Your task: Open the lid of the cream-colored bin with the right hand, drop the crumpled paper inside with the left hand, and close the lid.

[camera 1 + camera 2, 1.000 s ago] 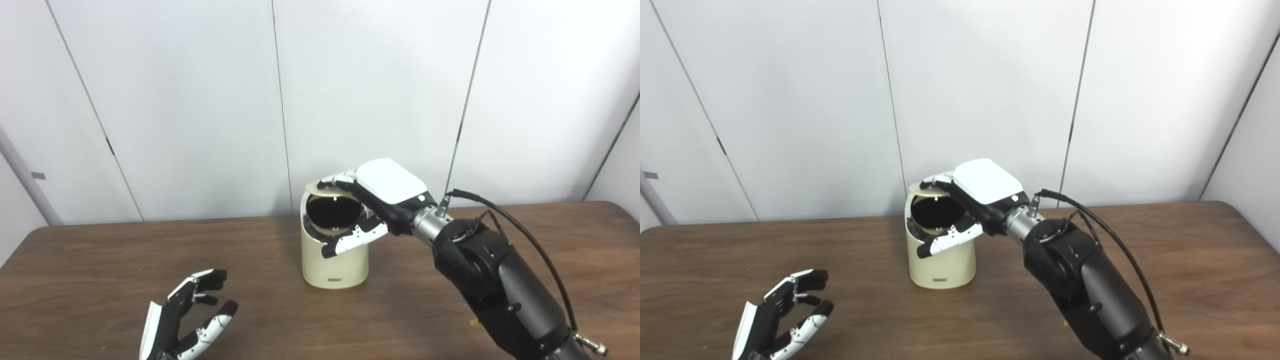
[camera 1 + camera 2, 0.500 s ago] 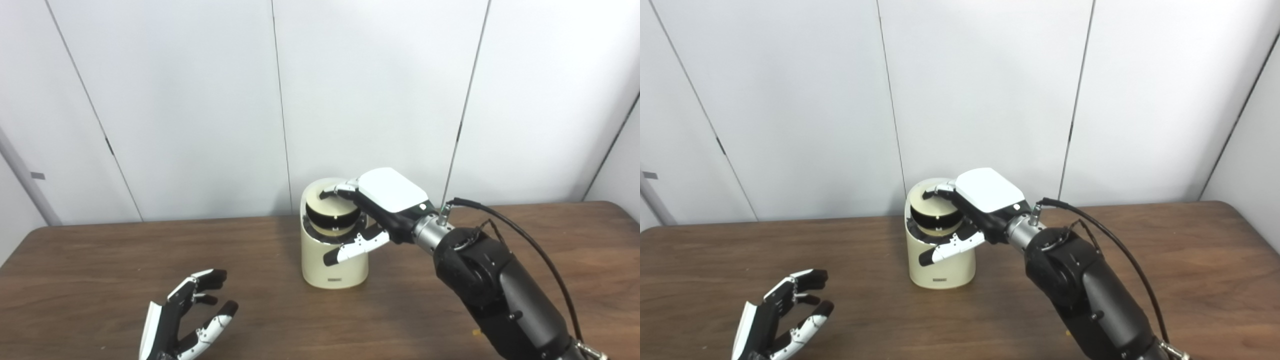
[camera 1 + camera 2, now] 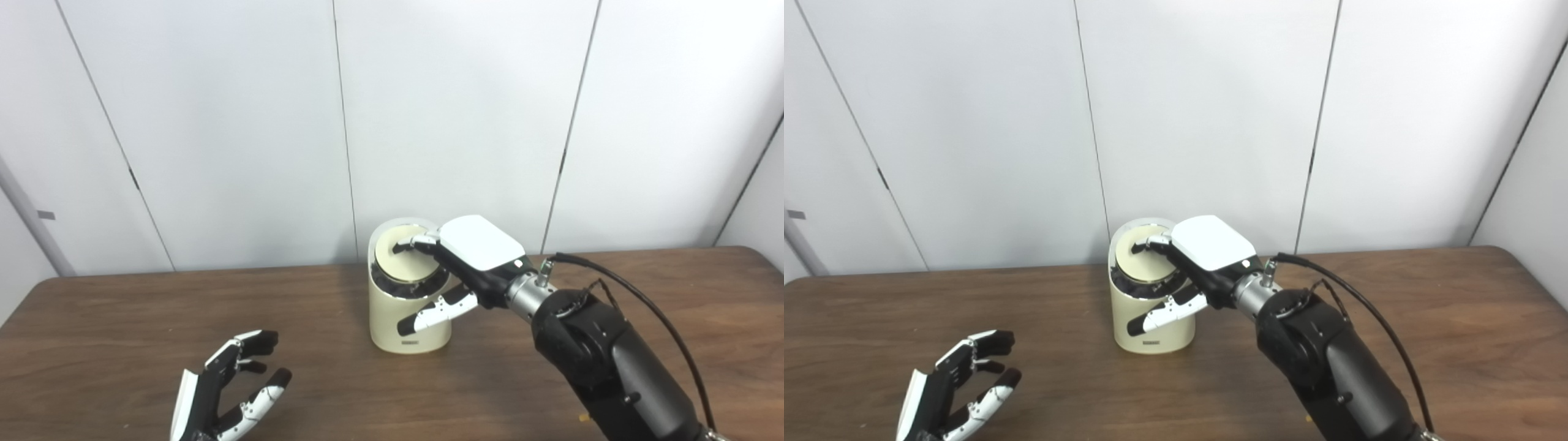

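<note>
Lid (image 3: 401, 253): lowered since the earlier frames from raised to almost flush on the cream-colored bin (image 3: 409, 320), mid-table; closing step in hand. Right hand (image 3: 471, 260): fingertips resting on lid, holding nothing; next, lift clear. Left hand (image 3: 223, 392): near left, spread, empty; crumpled paper not visible.

Cream-colored cylindrical bin (image 3: 409, 321), glossy plastic, standing upright on the brown wooden table, near its far edge. Top face slanted toward the viewer, ringed by a dark band. Round cream lid (image 3: 404, 256) lying nearly flush in the opening, almost shut. Small dark label low on the front.
</note>
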